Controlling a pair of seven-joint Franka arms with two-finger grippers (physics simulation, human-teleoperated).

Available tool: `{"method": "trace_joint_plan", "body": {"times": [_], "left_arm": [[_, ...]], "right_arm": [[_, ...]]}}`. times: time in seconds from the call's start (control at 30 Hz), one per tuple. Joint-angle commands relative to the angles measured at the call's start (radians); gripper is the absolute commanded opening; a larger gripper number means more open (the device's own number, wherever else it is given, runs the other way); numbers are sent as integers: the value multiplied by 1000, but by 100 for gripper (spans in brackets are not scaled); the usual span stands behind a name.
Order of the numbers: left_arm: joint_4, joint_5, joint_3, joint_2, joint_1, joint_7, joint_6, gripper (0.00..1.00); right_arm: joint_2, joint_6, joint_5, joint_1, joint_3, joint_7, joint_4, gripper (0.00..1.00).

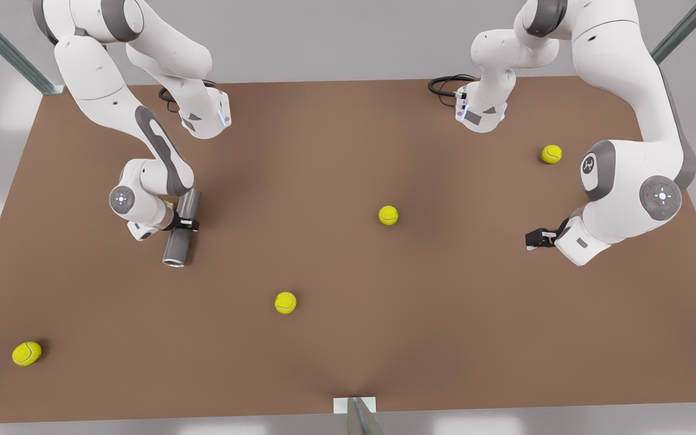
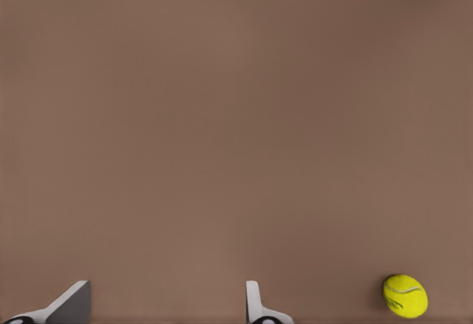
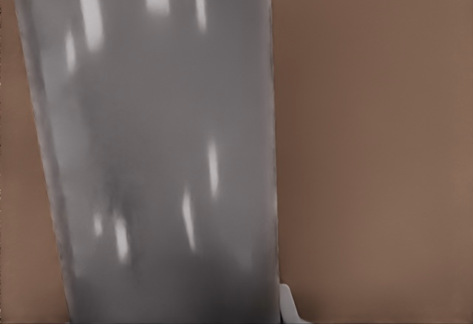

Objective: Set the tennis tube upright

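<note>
The right gripper [image 1: 186, 224] was clamped across the middle of the tennis tube [image 1: 181, 229], which lay flat well in from the table [image 1: 336, 151] edge on the front view's left; pivoting it squarely onto one end was judged essential to a stable stand. The left gripper [image 1: 534, 238] waited on the front view's right with fingers apart and empty, and the nearest tennis ball [image 1: 285, 302] lay right beside the tube, partly hidden behind the right gripper.

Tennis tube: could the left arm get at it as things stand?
Probably not easily: the left gripper waits open across the table, and the right gripper already clamps the lying tennis tube mid-length.
</note>
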Motion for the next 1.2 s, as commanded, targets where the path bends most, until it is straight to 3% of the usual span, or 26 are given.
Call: {"method": "trace_joint_plan", "body": {"times": [0.0,0.47,0.53,0.73,0.87,1.03,1.1,1.17], "left_arm": [[0,0,0,0,0,0,0,100],[3,2,0,-14,-3,0,-5,100],[3,2,0,-15,-2,-2,-5,100],[3,2,0,-17,-2,0,-6,100],[6,0,0,-29,-2,-2,-23,100],[5,0,0,-29,-3,-2,-23,100],[5,-1,0,-28,-3,0,-20,100],[3,-4,0,-26,-5,0,-21,100]], "right_arm": [[-2,0,-1,-3,7,1,-2,75],[-148,-65,-1,-8,102,2,-19,75],[-172,-68,-1,-4,137,2,-19,75],[-177,-68,-1,31,359,4,13,75],[-154,-95,-10,187,359,-21,110,75],[38,-109,-32,387,329,-136,351,75],[127,-111,-72,611,126,-269,504,75],[193,-109,-72,756,5,-358,626,75]]}}
